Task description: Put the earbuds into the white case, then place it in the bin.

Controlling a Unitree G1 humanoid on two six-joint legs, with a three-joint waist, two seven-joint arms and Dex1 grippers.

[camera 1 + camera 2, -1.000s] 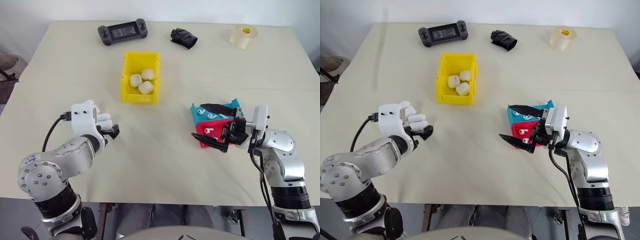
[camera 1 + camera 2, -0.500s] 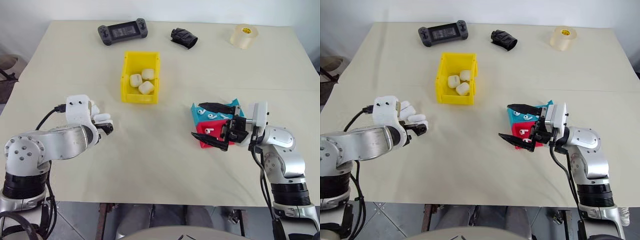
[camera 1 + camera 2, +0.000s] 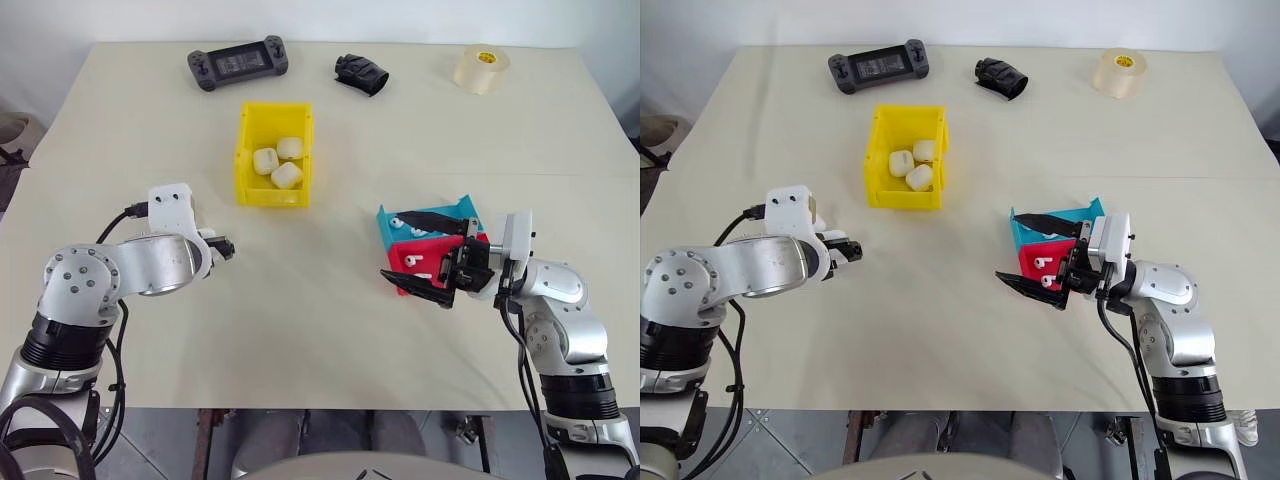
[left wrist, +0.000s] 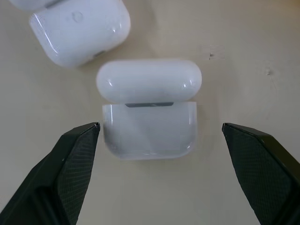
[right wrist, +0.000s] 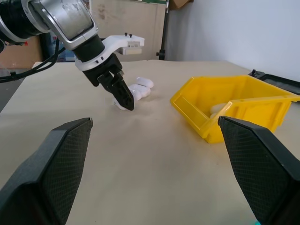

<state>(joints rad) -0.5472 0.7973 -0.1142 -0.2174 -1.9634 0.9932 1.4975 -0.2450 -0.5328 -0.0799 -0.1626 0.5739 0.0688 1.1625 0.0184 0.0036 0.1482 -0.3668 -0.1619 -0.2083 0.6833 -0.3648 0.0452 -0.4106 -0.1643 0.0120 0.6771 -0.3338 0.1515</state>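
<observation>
White case (image 4: 149, 110) lies flat on the bench (image 3: 320, 330), right between my left gripper (image 4: 159, 140) fingers, lid side away from me, untouched; jaws spread wide, nothing held. Second case (image 4: 79, 29) sits just beyond it, close. Looks light, hard, glossy, so slippery I reckon; rounded corners could squirt out of a pinch. I'd take it across the flat side walls of the lower body, below the hinge seam, not on the lid. Right gripper (image 3: 1040, 255) gapes open too, empty, hovering at the red tray (image 3: 1040, 262) and teal tray (image 3: 1055, 222) with earbuds (image 3: 1042, 260). Yellow bin (image 3: 272, 155) is ahead of the left gripper, three cases inside.
</observation>
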